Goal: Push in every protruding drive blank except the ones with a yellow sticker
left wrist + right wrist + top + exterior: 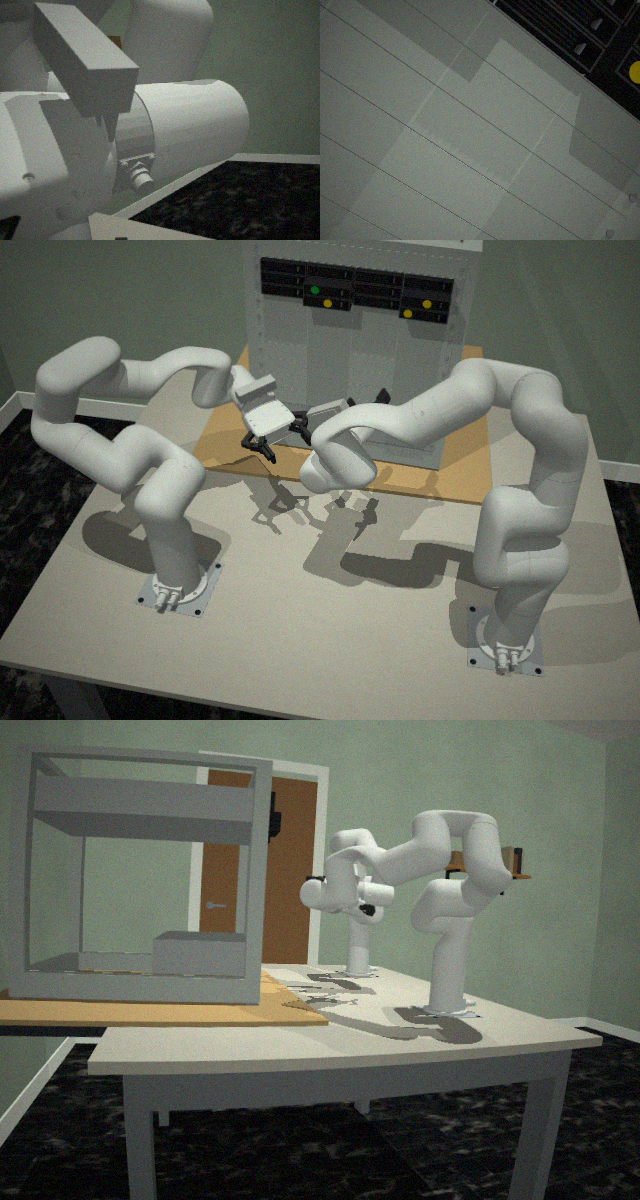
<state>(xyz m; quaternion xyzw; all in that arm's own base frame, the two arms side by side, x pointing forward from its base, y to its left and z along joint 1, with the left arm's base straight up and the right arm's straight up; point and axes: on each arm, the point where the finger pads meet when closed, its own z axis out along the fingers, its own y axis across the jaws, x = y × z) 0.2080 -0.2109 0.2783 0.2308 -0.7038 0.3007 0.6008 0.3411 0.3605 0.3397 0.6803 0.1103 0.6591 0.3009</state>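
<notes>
The grey rack stands upright on an orange board. Its black drive blanks form four columns of three near the top. In the second column from the top view's left, the green-stickered blank and the yellow-stickered blank below it stick out. Two yellow-stickered blanks stick out in the rightmost column. The others look about flush. My left gripper is open and empty, low before the rack. My right gripper is open and empty, below the blanks; its arm partly hides it.
The orange board lies on the pale table. The two wrists are close together in front of the rack. The right arm fills much of the left wrist view.
</notes>
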